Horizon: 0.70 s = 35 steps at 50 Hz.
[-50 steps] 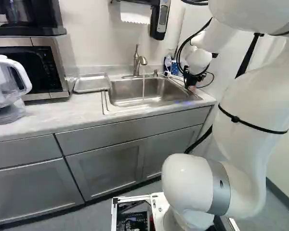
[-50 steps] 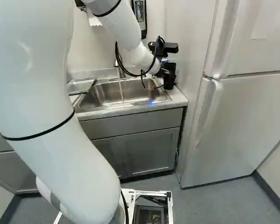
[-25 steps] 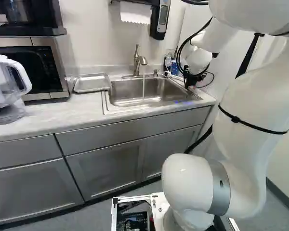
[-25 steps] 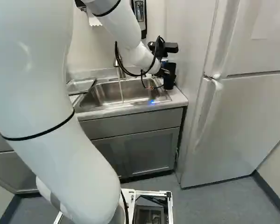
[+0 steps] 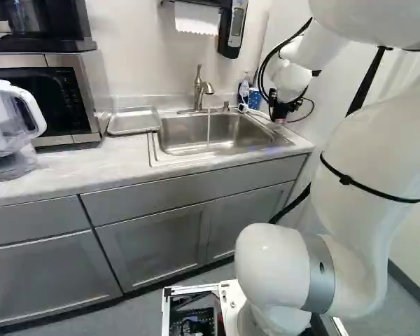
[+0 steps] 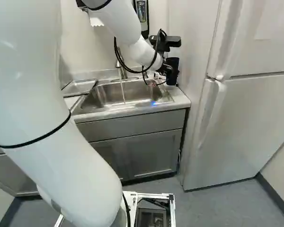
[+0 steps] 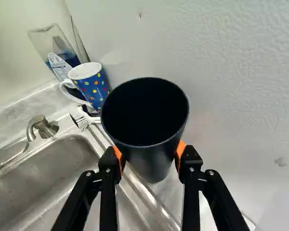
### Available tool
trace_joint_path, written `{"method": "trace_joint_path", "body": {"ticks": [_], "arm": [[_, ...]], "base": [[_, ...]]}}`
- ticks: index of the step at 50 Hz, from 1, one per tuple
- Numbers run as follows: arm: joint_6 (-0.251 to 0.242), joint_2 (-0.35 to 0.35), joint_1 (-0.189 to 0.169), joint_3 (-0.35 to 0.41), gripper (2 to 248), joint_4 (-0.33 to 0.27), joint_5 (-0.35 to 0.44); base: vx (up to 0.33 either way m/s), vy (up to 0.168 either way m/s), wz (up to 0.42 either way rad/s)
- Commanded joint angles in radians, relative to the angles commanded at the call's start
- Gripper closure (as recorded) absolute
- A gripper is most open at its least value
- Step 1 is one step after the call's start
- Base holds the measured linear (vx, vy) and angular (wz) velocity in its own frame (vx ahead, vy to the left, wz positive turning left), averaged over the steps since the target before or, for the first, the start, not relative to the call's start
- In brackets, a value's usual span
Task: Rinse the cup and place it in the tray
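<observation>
Arm point(image 5: 350, 231): one, white, rising from the joint at the foot of both base views, on the right of the left one.
Refrigerator point(image 6: 246, 123): white, right side of the right base view.
Pitcher point(image 5: 10, 126): clear, white-handled, left edge of the left base view, on the counter point(image 5: 63, 164).
Sink point(image 5: 175, 148): steel, set in that counter, upper middle of the left base view.
Gripper point(image 6: 166, 71): black, upper right of centre in the right base view; fingers clamped on the cup point(image 7: 151, 161), orange pads against both sides. Cup black, roughly upright, near the sink's right end.
Tray point(image 5: 133, 121): metal, on the counter just left of the sink.
Tap point(image 5: 199, 91): behind the sink, water running.
Brush point(image 7: 89, 118), dotted mug point(image 7: 92, 86), bottle point(image 7: 62, 48) with blue contents: grouped beyond the cup.
</observation>
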Motion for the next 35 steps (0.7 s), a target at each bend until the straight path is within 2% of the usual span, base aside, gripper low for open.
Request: {"method": "trace_joint_path", "body": {"ticks": [13, 35], "arm": [[0.0, 0.027, 0.005, -0.002, 129, 0.0, 0.0], [0.0, 0.13, 0.059, 0.055, 129, 0.0, 0.0]], "base": [[0.0, 0.0, 0.0], [0.0, 0.0, 0.0]]}}
